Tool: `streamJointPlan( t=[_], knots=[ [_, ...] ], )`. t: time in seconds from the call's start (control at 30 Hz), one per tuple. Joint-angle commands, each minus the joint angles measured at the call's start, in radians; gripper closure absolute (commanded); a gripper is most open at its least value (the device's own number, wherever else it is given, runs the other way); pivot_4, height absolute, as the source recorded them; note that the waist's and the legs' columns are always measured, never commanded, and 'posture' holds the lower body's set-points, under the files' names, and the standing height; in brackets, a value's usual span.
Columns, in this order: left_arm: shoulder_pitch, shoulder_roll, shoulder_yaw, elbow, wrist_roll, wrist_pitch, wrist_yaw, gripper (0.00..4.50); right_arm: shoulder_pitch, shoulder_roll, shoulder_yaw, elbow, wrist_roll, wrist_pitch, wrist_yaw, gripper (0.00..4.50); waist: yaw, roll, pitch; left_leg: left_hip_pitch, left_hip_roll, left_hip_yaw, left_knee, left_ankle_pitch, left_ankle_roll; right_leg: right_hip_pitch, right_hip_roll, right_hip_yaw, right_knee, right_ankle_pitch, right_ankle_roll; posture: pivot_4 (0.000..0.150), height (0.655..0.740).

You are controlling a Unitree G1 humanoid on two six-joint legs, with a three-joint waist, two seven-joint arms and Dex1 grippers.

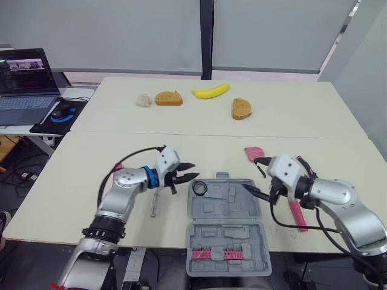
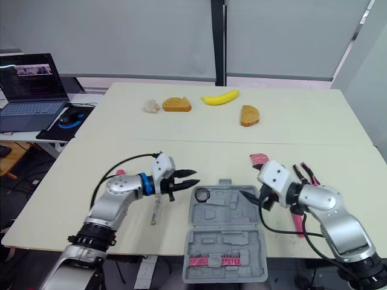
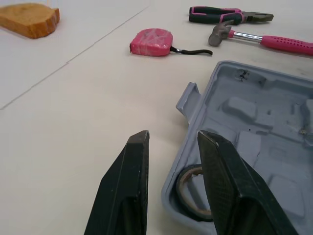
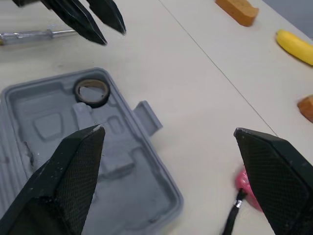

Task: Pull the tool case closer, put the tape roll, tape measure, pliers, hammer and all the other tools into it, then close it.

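Note:
The grey tool case (image 1: 227, 223) lies open at the table's front edge, with the black tape roll (image 1: 200, 188) in its far left corner. My left gripper (image 1: 184, 172) hovers open just left of that corner, nothing between its fingers. A screwdriver (image 1: 155, 202) lies under the left forearm. My right gripper (image 1: 259, 176) stands wide open over the case's right edge. A pink tape measure (image 1: 254, 152) lies just beyond it. The pink-handled hammer (image 1: 297, 214) and pliers (image 2: 305, 172) lie right of the case, partly hidden by the right arm.
Two bread pieces (image 1: 168, 98) (image 1: 241, 109), a banana (image 1: 210, 91) and a pale lump (image 1: 143, 100) lie on the far table. A laptop (image 1: 25, 84) and mouse (image 1: 60, 112) sit on a side desk to the left. Pink bits (image 1: 221, 254) line the case lid.

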Motion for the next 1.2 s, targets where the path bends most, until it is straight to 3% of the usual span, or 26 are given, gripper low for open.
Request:
streamJointPlan(
  t=[0.03, 0.2, 0.23, 0.4, 0.57, 0.83, 1.2],
  knots=[
    [-0.018, 0.107, 0.109, -0.076, -0.079, 0.079, -0.044, 1.73, 0.044, -0.076, -0.157, 0.028, 0.043, -0.054, 0.065, 0.00, 0.000, 0.000, 0.000, 0.000, 0.000, 0.000, 0.000, 0.000, 0.000, 0.000, 0.000, 0.000, 0.000, 0.000, 0.000, 0.150, 0.7400],
    [0.010, 0.348, 0.280, -0.010, -0.162, 0.228, -0.113, 0.13, 0.148, -0.172, -0.477, 0.121, 0.182, 0.005, 0.167, 0.00, -0.003, 0.001, 0.002, 0.000, 0.000, 0.000, -0.001, 0.000, 0.000, 0.000, 0.000, 0.001, -0.001, 0.000, 0.000, 0.150, 0.7400],
    [0.019, 0.383, 0.299, 0.014, -0.165, 0.242, -0.123, 0.06, 0.163, -0.194, -0.512, 0.137, 0.195, 0.016, 0.190, 0.00, -0.004, 0.002, 0.002, 0.000, 0.000, 0.001, -0.002, 0.000, 0.000, 0.000, 0.000, 0.001, -0.001, 0.000, 0.000, 0.150, 0.7400],
    [0.063, 0.548, 0.395, 0.216, -0.178, 0.309, -0.201, 0.06, 0.252, -0.307, -0.636, 0.286, 0.207, 0.066, 0.300, 0.00, -0.002, 0.002, 0.002, 0.001, 0.001, 0.001, -0.002, 0.000, 0.000, 0.000, 0.000, 0.001, -0.001, 0.000, 0.000, 0.150, 0.7400],
    [0.089, 0.634, 0.416, 0.429, -0.144, 0.267, -0.239, 0.06, 0.311, -0.364, -0.666, 0.412, 0.207, 0.088, 0.380, 0.00, -0.001, 0.002, 0.002, 0.001, 0.001, 0.001, -0.003, 0.000, 0.000, -0.001, 0.000, 0.001, -0.001, -0.001, -0.001, 0.150, 0.7400],
    [0.058, 0.642, 0.396, 0.535, -0.096, 0.191, -0.237, 0.06, 0.274, -0.399, -0.637, 0.428, 0.204, 0.109, 0.378, 0.00, 0.000, 0.003, 0.003, -0.001, 0.001, 0.002, -0.003, -0.001, 0.000, -0.003, -0.002, 0.001, -0.001, -0.001, -0.001, 0.150, 0.7400],
    [0.047, 0.609, 0.391, 0.440, -0.099, 0.205, -0.226, 0.06, 0.230, -0.363, -0.614, 0.321, 0.207, 0.132, 0.299, 0.00, 0.000, 0.003, 0.003, -0.003, 0.001, 0.002, -0.004, -0.001, 0.000, -0.005, -0.002, 0.001, -0.001, -0.001, -0.001, 0.150, 0.7400]
  ],
)
